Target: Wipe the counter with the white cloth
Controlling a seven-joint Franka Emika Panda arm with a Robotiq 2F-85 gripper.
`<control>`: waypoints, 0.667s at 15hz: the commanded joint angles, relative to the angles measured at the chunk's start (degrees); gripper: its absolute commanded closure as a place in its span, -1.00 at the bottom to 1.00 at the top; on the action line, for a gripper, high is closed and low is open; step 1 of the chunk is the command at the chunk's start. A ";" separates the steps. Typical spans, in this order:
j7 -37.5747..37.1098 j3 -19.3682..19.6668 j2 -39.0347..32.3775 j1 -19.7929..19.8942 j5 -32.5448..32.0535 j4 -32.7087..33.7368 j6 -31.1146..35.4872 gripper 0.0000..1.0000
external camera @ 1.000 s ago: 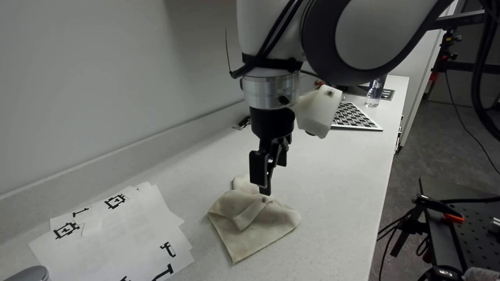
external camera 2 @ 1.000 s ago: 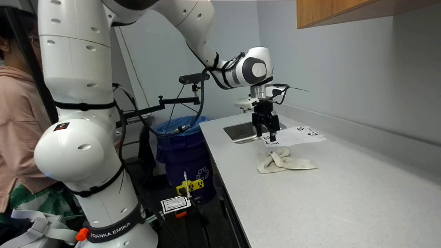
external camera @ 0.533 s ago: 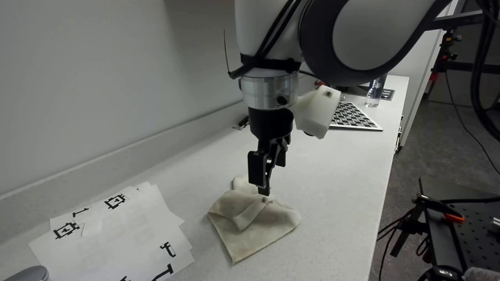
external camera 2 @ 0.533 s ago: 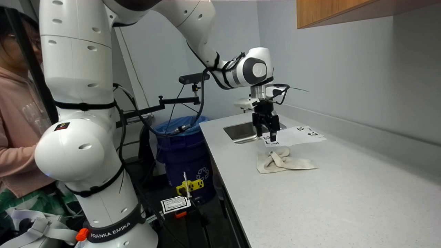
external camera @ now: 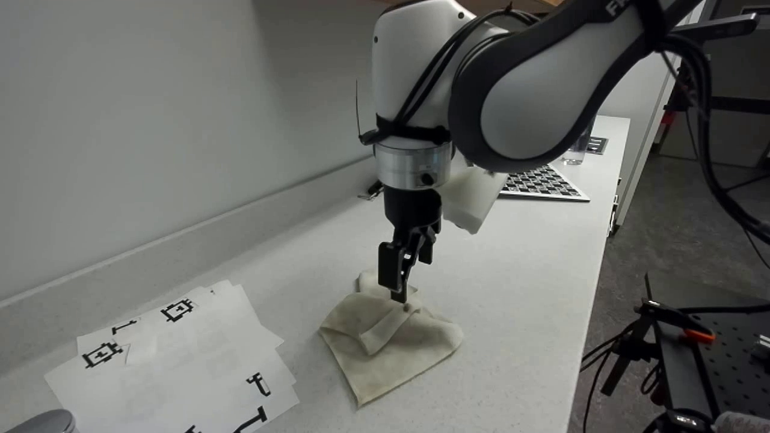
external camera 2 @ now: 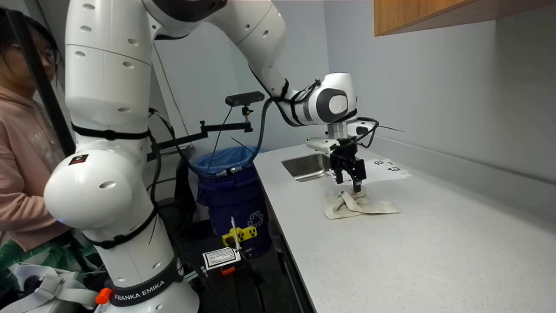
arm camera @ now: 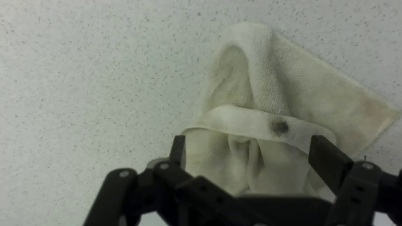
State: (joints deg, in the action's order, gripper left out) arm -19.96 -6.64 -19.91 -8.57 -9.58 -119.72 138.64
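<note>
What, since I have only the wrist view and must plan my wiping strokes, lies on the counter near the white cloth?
Observer: Printed paper sheets lie on the counter, beside the white cloth but apart from it.
Operator: Is there an opening in the counter to steer clear of?
Observer: Yes, a metal sink shows past the white cloth in an exterior view.
Operator: Does anything stand on the counter?
Observer: A clear bottle, partly hidden by the arm.
</note>
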 commanded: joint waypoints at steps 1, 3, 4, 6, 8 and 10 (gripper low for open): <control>1.83 2.21 -4.93 -1.49 -0.64 1.95 3.66 -1.00; 2.27 2.74 -6.83 -2.20 -1.02 2.73 4.35 -1.00; 2.58 2.87 -7.57 -2.60 -1.03 3.20 4.53 -1.00; 3.14 2.92 -8.69 -3.56 -1.03 4.46 4.54 -1.00; 3.51 2.83 -9.53 -4.35 -0.84 5.82 4.32 -1.00; 3.74 2.83 -10.42 -5.07 -0.77 7.14 4.10 -1.00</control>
State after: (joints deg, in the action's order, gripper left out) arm -17.61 -5.03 -28.19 -11.71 -9.66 -115.80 142.79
